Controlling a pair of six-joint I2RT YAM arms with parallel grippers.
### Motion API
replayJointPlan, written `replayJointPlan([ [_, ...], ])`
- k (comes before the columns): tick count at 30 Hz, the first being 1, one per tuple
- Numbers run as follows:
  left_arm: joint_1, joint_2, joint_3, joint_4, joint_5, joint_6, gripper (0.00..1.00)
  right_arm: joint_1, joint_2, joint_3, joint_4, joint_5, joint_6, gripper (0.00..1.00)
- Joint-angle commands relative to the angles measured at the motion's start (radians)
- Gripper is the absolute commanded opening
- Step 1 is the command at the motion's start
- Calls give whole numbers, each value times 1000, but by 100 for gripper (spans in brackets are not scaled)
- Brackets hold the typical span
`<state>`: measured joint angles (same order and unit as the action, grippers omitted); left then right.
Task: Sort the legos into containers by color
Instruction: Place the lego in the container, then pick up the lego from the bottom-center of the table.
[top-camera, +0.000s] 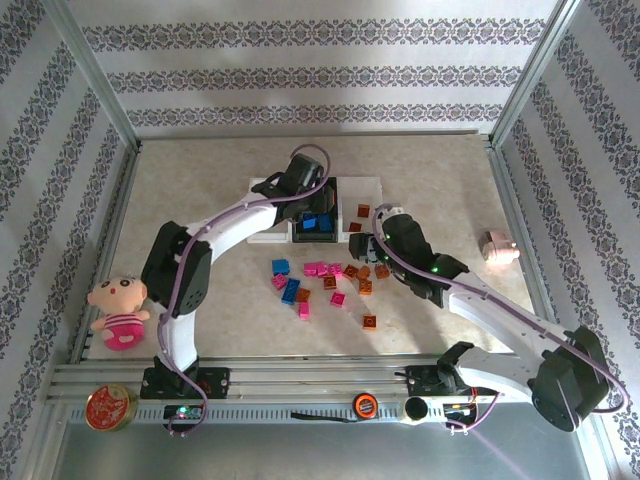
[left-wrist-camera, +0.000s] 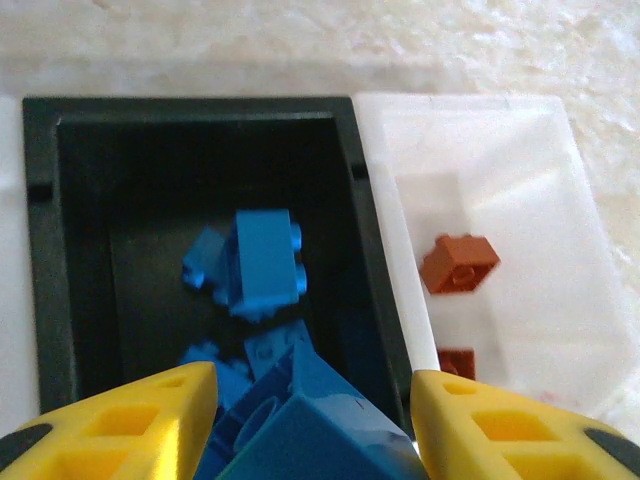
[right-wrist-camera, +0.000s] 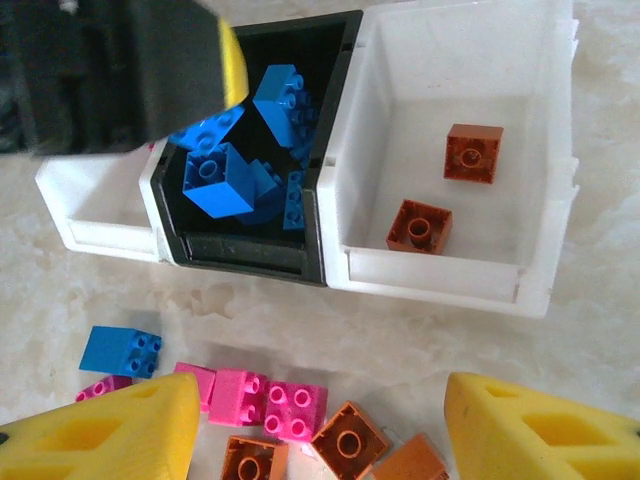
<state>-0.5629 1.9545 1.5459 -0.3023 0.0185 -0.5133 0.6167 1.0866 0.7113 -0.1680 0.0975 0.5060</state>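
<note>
Left hand (left-wrist-camera: 312, 380) above black tray (left-wrist-camera: 40, 250) — blue lego (left-wrist-camera: 325, 425) between fingers (left-wrist-camera: 160, 410).

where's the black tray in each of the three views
top external: the black tray is upper centre, the middle one of the row.
left wrist: it takes up the left and centre of the picture.
right wrist: it is upper left of centre.
shared landmark: the white tray joined to its right side, with two brown bricks inside.
</note>
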Motion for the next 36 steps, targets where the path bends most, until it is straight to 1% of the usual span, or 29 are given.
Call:
replayJointPlan([
  [1,27,51,81,-28,-6,43,35,-19,-39,-26,-31,33,22,67],
  [2,34,70,104,-38,-9,44,35,-21,-48,-28,-36,35,23,67],
  [3,38,86,122,-49,-17,43,38,-22,-55,-30,-37,36,23,66],
  [4,43,102,141,-61,-22,44,44,-24,-63,-32,-39,35,23,67],
  [6,49,119,158,-72,-36,44,63,-26,-75,-32,-43,36,21,67],
  [7,50,121,158,-67,-37,47,70,-28,-78,-30,-44,36,23,67],
  [8,50,118,158,-62,-36,47,75,-28,-84,-29,-45,35,22,67],
  [10,50,108,157,-52,-28,45,80,-28,-85,-27,-45,30,24,67],
  [16,48,9,118,-2,8,36,85,-28,-59,-20,-51,-8,25,68],
  [21,47,-147,-17,99,34,12,91,-23,-32,-18,-61,-49,23,68],
  [25,46,-289,-169,170,65,-9,97,-11,-18,-19,-73,-68,19,68],
  [26,44,-330,-219,193,78,-17,100,-9,-14,-21,-78,-69,16,68],
  [29,38,-440,-377,261,110,-43,100,4,15,-22,-94,-74,14,68],
  [36,23,-688,-741,380,128,-118,100,67,91,-38,-133,-77,13,68],
])
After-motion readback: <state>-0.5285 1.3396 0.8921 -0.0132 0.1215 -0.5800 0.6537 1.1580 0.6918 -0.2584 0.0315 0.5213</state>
